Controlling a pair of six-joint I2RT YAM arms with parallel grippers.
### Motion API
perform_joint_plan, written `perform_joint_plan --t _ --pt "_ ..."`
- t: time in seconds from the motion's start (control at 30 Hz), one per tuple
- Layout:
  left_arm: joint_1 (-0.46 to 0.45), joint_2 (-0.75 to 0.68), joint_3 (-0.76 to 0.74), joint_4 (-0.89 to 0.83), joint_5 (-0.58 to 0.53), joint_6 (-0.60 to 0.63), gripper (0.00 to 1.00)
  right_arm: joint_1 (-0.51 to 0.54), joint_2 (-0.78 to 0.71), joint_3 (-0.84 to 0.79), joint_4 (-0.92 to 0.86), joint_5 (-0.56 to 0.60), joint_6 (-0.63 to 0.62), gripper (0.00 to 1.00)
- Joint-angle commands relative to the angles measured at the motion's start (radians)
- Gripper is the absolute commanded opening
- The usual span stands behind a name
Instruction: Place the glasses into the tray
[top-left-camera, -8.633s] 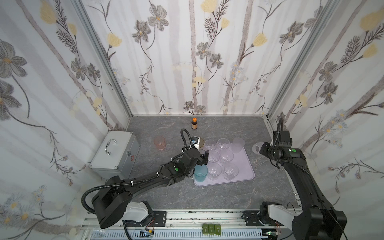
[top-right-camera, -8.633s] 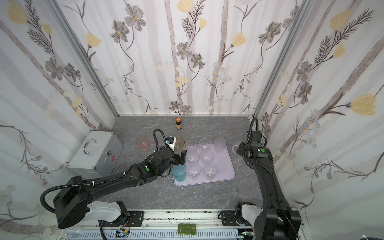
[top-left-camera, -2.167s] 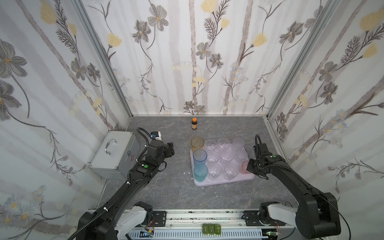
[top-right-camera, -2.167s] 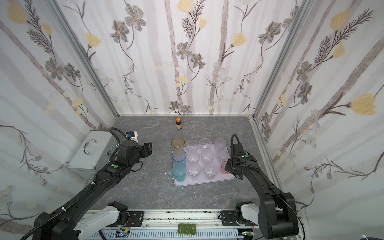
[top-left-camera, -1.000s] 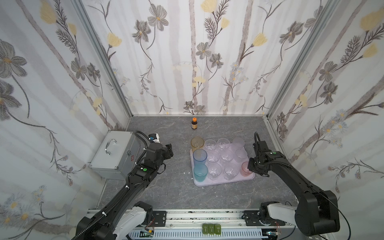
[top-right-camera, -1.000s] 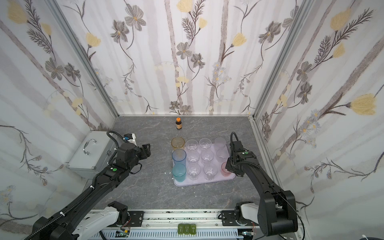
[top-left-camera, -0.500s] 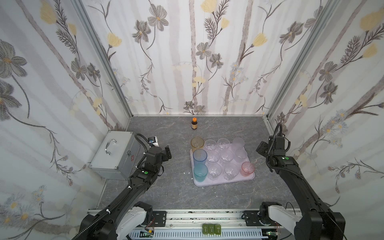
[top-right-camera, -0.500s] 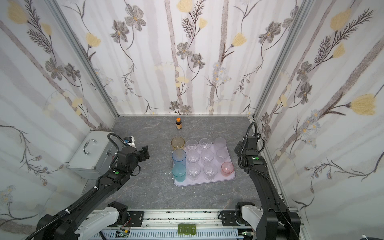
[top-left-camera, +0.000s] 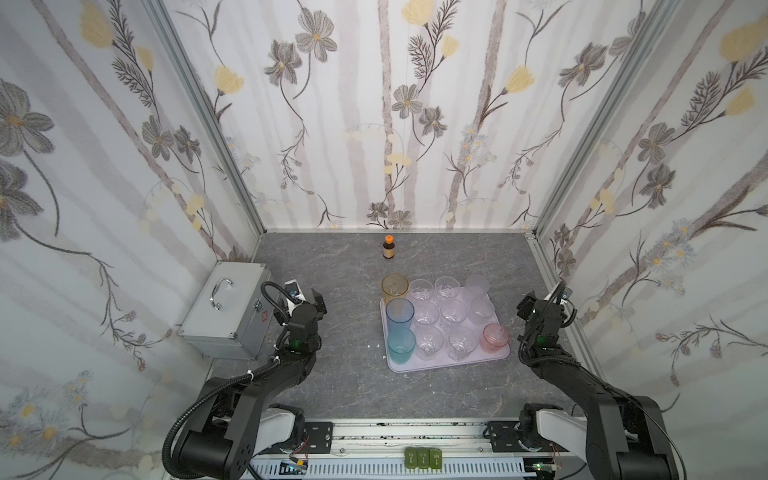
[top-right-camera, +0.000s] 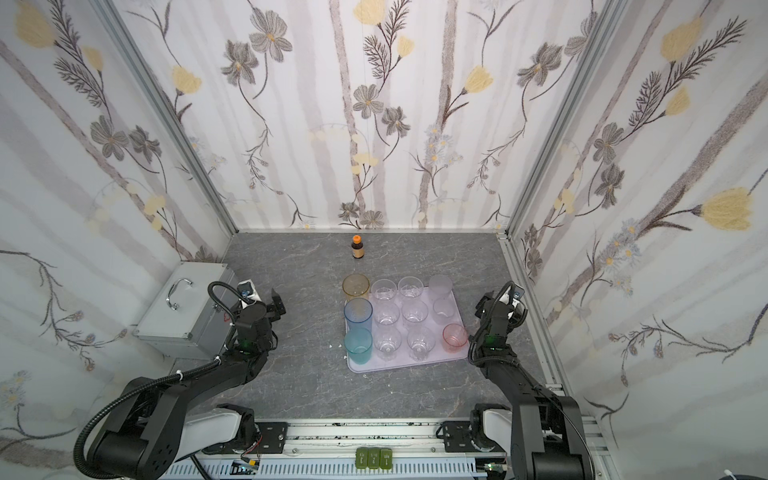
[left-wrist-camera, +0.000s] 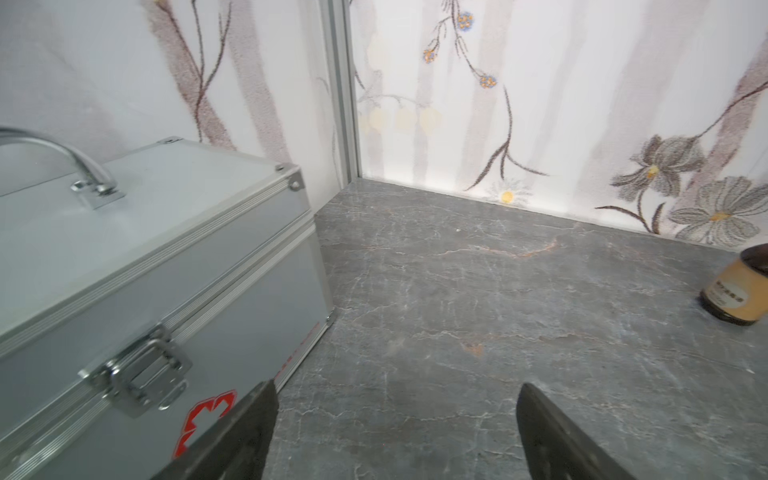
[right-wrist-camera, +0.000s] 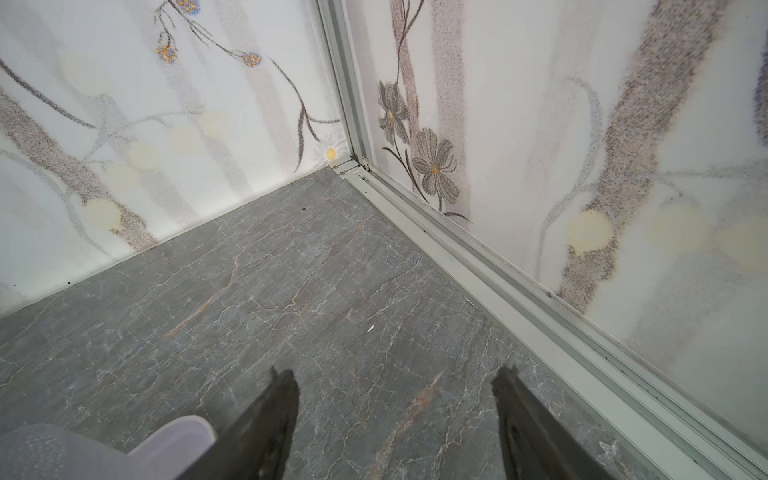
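- Between your two hands, the glasses (top-left-camera: 453, 313) are standing upright in rows on the tray (top-left-camera: 444, 361), which is lying flat on the table (top-left-camera: 353, 386).
- Your right hand (right-wrist-camera: 394, 374) is hovering nearer, just beside the tray's right edge. The pink glass (top-left-camera: 495, 336) is closest to it. Its fingers are standing apart with nothing between them.
- Your left hand (left-wrist-camera: 395, 388) is hanging well off on the tray's other side, next to the silver case (top-left-camera: 224, 316). Its fingers are spread wide and are holding nothing.
- No glass appears to be waiting outside the tray, so the coming move is turning on one doubt: the amber glass (top-left-camera: 395, 286). It is standing at the corner farthest from your right hand, ahead and to the right of your left.
- Its foot is being hidden by its own wall and by the blue glass (top-left-camera: 400, 314) in front, so you cannot tell whether it is sitting inside the rim or just beyond.
- Neither wrist view is showing the rows. The right one is catching only a tray corner and a blurred frosted shape, and the left one is cutting off the brown bottle (left-wrist-camera: 735, 291).
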Motion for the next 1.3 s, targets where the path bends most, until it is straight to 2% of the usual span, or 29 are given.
perform_joint_plan --t 0.0,0.07,0.17,0.27,0.33,0.37,0.4,0.5,0.6,1.27 --pt "0.06 0.049 -0.052 0.31 0.137 -0.011 0.94 0.0 0.042 -0.007 0.286 -0.067 -0.071 0.76" --pt "0.073 0.114 -0.068 0.402 0.179 0.016 0.94 -0.002 0.076 -0.036 0.4 -0.092 -0.09 0.77" --pt "0.079 0.217 -0.087 0.563 0.239 0.062 0.96 0.009 0.073 -0.012 0.34 -0.107 -0.101 0.8" --pt "0.085 0.324 -0.065 0.604 0.305 0.079 1.0 0.016 0.075 -0.022 0.361 -0.112 -0.113 0.85" --pt "0.086 0.364 -0.048 0.616 0.309 0.086 1.0 0.021 0.075 -0.043 0.408 -0.117 -0.126 0.87" --pt "0.087 0.359 -0.052 0.612 0.295 0.076 1.0 0.028 0.074 -0.056 0.428 -0.117 -0.134 0.9" --pt "0.089 0.36 -0.049 0.61 0.279 0.068 1.0 0.041 0.079 -0.066 0.455 -0.111 -0.15 0.99" --pt "0.101 0.362 -0.039 0.598 0.218 0.03 1.0 0.048 0.104 -0.076 0.516 -0.122 -0.175 1.0" --pt "0.159 0.35 -0.025 0.543 0.279 -0.026 1.0 0.047 0.1 -0.059 0.472 -0.124 -0.167 1.0" --pt "0.152 0.347 -0.028 0.543 0.273 -0.022 1.0 0.053 0.101 -0.066 0.487 -0.137 -0.178 1.0"
